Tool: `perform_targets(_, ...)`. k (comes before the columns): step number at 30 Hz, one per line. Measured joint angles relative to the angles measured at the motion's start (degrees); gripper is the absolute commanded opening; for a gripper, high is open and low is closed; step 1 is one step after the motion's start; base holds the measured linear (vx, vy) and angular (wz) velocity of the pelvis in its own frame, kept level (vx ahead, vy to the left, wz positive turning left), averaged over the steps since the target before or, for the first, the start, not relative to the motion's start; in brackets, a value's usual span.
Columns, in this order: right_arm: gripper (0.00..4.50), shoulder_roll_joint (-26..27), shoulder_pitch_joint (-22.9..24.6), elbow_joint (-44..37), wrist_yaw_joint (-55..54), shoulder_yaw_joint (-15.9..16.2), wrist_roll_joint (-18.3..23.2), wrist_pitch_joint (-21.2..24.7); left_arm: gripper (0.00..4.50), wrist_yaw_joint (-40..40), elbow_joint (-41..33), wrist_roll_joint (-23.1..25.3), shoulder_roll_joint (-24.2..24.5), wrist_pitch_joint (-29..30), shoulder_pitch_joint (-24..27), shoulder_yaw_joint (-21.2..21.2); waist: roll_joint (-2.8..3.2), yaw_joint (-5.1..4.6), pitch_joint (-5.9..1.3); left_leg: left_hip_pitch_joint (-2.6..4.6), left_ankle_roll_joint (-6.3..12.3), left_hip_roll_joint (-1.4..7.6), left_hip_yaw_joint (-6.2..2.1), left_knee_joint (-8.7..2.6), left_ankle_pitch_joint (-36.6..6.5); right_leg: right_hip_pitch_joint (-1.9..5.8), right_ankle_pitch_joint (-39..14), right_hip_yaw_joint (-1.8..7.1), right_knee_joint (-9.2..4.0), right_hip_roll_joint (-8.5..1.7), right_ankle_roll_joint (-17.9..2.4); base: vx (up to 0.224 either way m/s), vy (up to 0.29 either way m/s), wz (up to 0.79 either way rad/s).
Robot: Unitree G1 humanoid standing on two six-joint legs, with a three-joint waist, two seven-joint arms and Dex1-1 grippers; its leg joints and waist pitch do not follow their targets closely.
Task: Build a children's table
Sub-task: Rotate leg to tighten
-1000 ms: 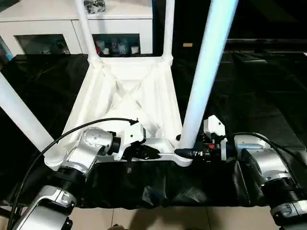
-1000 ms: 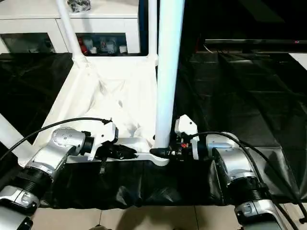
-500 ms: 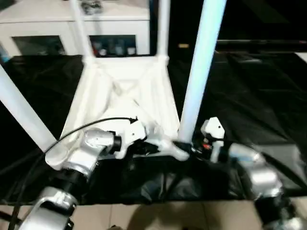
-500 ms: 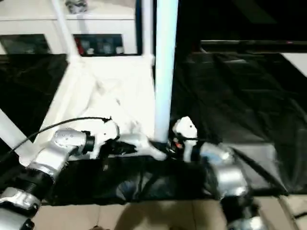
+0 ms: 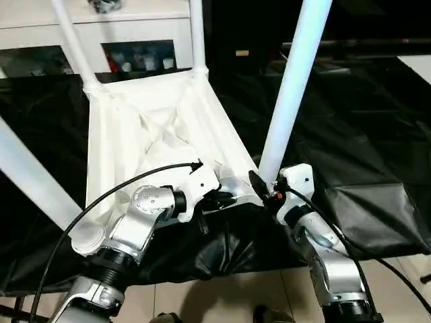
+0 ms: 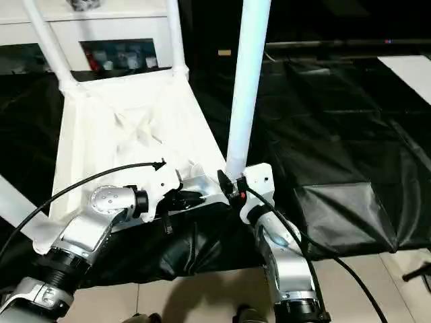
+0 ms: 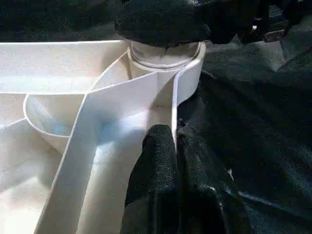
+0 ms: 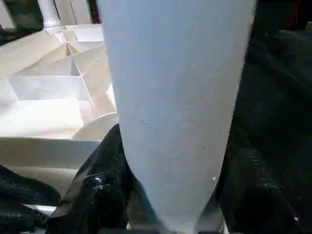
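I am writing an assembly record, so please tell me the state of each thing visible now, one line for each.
White plastic ribbed tabletop: upside down on the black cloth.
Near right white tubular leg: upright in its corner socket.
Two far white legs: standing in their sockets.
Near left white leg: leaning outward.
Left gripper: shut on the tabletop's near rim.
Right gripper: around the near right leg's base.
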Motion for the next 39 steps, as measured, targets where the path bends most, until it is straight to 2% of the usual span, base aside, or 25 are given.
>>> perform_targets(3,2.75,-6.7,0.0,-0.8,8.0,2.4,0.9,0.3,0.00,-3.3,0.9,-0.9,2.0,-2.8,-0.2,-0.2,0.29,-0.04,-0.10,-0.07,0.00,0.04,0.10,0.00,0.0,-0.10,0.0,0.10,0.20,0.01,0.0,0.000,0.000,0.00)
perform_targets(5,2.75,-9.7,0.3,-1.6,12.5,2.7,1.4,0.5,0.00,-5.3,1.7,-1.7,2.8,-4.2,-0.4,-0.5,0.32,0.24,-0.19,-0.01,0.01,0.06,0.43,0.08,0.0,-0.17,0.2,0.28,0.81,0.01,-0.2,0.000,0.000,0.00)
perform_targets(8,2.75,-14.9,0.6,-2.0,19.1,2.5,3.9,0.5,0.00,-8.2,4.0,-3.1,3.6,-6.2,-1.4,-0.6,0.60,1.24,-0.47,0.15,0.00,0.24,0.77,0.46,0.0,-0.24,0.9,0.42,1.87,0.00,-0.7,0.000,0.000,0.00)
perform_targets(11,2.75,-21.1,1.7,-2.1,27.0,0.8,7.7,1.1,0.00,-11.1,6.2,-4.1,3.7,-7.8,-2.5,-0.8,0.98,2.42,-0.74,0.28,0.00,0.40,1.29,0.56,0.0,-0.34,1.0,0.86,2.99,0.06,-0.9,0.064,-0.034,0.15)
perform_targets(13,2.75,-23.6,1.9,-2.0,30.6,0.1,9.2,1.1,0.00,-12.2,7.1,-4.3,4.3,-8.7,-3.1,-0.8,1.21,2.81,-0.90,0.04,0.03,0.48,1.33,0.73,0.0,-0.50,0.6,0.97,3.58,0.09,-0.3,0.063,-0.026,0.06)
perform_targets(16,2.75,-27.7,2.5,-0.1,34.5,-1.8,10.6,1.2,0.00,-13.9,7.8,-4.8,5.4,-9.2,-3.5,-0.7,1.68,3.08,-1.21,-0.31,0.32,0.88,1.29,1.32,0.2,-0.57,0.4,0.89,3.61,0.36,-0.2,0.019,-0.005,-0.01)
perform_targets(19,2.75,-31.4,2.5,3.3,36.1,-5.8,11.9,1.3,0.00,-16.3,8.3,-6.1,7.1,-10.0,-3.5,-0.7,1.78,3.29,-1.30,-0.57,0.37,0.92,1.33,1.82,0.2,-0.71,0.4,0.95,3.60,0.32,-0.2,0.000,0.000,0.00)
perform_targets(21,2.75,-32.0,2.3,4.9,36.0,-7.6,12.9,1.3,0.00,-17.0,8.5,-6.4,7.4,-10.1,-3.5,-0.6,1.79,3.42,-1.31,-0.60,0.49,0.89,1.33,2.14,0.1,-0.74,0.4,0.97,3.70,0.23,-0.2,0.000,0.000,0.00)
perform_targets(26,2.75,-31.3,1.6,5.0,35.2,-8.9,15.8,1.9,0.00,-18.3,6.5,-7.3,8.6,-9.7,-1.4,-0.6,1.79,3.66,-1.31,-0.55,0.21,0.87,1.44,2.55,-0.1,-0.73,0.4,1.13,4.18,0.10,-0.2,0.000,0.000,0.00)
perform_targets(27,2.77,-30.8,1.0,5.0,34.8,-9.0,15.9,1.9,0.27,-18.2,5.6,-7.5,8.7,-9.1,-0.7,-0.6,1.78,3.67,-1.31,-0.54,0.21,0.86,1.47,2.65,-0.1,-0.74,0.4,1.18,4.36,0.07,-0.2,0.000,0.000,0.00)
perform_targets(29,2.78,-29.9,0.4,5.0,34.3,-9.0,15.9,1.6,0.55,-17.9,4.0,-8.1,8.6,-7.8,0.3,-0.6,1.75,3.70,-1.30,-0.57,0.18,0.84,1.50,2.69,-0.1,-0.72,0.4,1.26,4.49,0.07,-0.2,0.000,0.000,0.00)
perform_targets(35,2.78,-27.4,-0.2,5.0,29.0,-8.9,14.7,-0.2,1.05,-16.4,-2.9,-10.2,8.3,-4.6,2.5,-0.1,1.71,3.82,-1.34,-0.51,0.15,0.82,1.51,2.67,-0.1,-0.72,0.4,1.34,4.58,0.08,-0.2,0.000,0.000,0.00)
perform_targets(38,2.78,-26.0,-2.1,5.2,24.8,-9.9,14.6,0.3,1.26,-13.9,-5.7,-10.5,8.3,-3.2,3.2,1.2,1.69,3.64,-1.34,-0.56,0.07,0.79,1.51,2.68,0.0,-0.72,0.4,1.39,4.58,0.08,-0.1,0.000,0.000,0.00)
perform_targets(39,2.96,-25.8,-2.7,5.2,23.7,-10.4,14.6,0.4,1.40,-13.3,-6.7,-10.8,8.3,-2.8,3.2,1.6,1.67,3.64,-1.37,-0.56,0.06,0.78,1.51,2.68,0.0,-0.72,0.4,1.39,4.58,0.08,-0.1,0.000,0.000,0.00)
